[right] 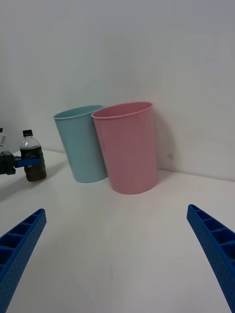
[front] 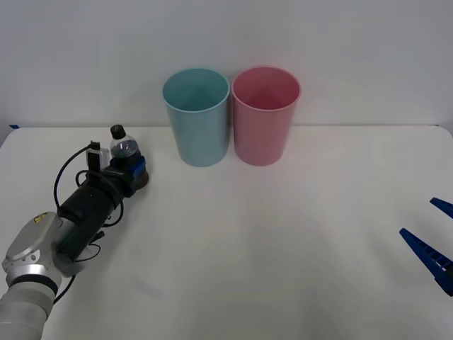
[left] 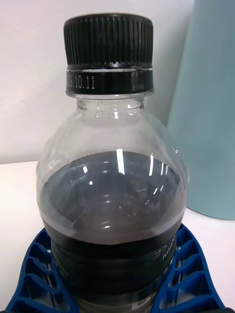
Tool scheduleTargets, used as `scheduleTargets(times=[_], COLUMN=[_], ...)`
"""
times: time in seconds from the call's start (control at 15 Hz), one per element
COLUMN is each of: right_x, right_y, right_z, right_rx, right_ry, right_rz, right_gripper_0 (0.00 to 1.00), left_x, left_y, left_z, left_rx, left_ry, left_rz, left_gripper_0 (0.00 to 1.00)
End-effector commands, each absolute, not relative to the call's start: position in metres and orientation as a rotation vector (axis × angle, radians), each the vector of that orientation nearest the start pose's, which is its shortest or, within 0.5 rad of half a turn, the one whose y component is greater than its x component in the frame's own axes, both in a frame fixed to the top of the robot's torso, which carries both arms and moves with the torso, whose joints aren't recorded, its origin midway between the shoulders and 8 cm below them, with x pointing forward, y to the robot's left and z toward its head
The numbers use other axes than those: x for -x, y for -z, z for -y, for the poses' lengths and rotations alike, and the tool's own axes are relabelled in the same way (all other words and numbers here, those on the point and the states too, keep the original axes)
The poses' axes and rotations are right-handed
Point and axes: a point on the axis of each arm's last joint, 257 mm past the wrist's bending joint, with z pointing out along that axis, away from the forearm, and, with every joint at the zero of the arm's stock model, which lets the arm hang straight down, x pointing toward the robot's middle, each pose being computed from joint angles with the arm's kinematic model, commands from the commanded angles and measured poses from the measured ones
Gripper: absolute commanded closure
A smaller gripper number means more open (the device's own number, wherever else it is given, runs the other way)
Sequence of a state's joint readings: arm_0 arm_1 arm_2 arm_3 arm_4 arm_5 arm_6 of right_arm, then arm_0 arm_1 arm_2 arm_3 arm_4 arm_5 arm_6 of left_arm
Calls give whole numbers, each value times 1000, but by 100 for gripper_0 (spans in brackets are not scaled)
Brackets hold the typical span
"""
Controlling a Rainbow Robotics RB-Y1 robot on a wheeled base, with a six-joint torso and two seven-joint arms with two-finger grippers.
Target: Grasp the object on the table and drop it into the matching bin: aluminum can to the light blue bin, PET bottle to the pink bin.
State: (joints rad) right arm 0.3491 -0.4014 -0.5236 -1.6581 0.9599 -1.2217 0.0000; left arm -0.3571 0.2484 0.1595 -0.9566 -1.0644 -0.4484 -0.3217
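Over by the left edge of the table (front: 269, 241), the left gripper (front: 131, 170) is pinching the PET bottle (front: 124, 150) around its lower body, blue fingers (left: 34, 274) hugging both sides while it's standing upright. The light blue bin (front: 196, 117) and pink bin (front: 265, 115) are sitting touching at the back edge. The right gripper (front: 433, 237) is hanging spread wide near the right edge.

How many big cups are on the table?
2. The light blue bin stands at the back of the table, and the pink bin stands right beside it, on the robot's right. None seems hidden.
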Motion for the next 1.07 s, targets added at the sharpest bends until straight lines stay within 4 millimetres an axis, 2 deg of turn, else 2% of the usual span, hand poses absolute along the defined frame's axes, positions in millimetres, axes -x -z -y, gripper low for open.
scheduleTargets(times=[0.07, 0.33, 0.67, 1.07], right_x=[-342, -342, -342, -342], right_y=[169, 169, 169, 169], right_z=[330, 330, 330, 330], right_rx=[465, 465, 465, 465], right_ry=[-567, -567, -567, -567], right_rz=[-1441, -1441, -1441, -1441], right_gripper_0=[0, 0, 0, 0], left_x=[-607, -595, -572, -549], left_y=[265, 251, 215, 133], left_z=[-265, -274, -269, -258], left_rx=[-194, -216, -212, -171], left_ry=[254, 302, 354, 539], left_rz=[-1636, -1594, -1511, -1407], left_gripper_0=[100, 100, 100, 100])
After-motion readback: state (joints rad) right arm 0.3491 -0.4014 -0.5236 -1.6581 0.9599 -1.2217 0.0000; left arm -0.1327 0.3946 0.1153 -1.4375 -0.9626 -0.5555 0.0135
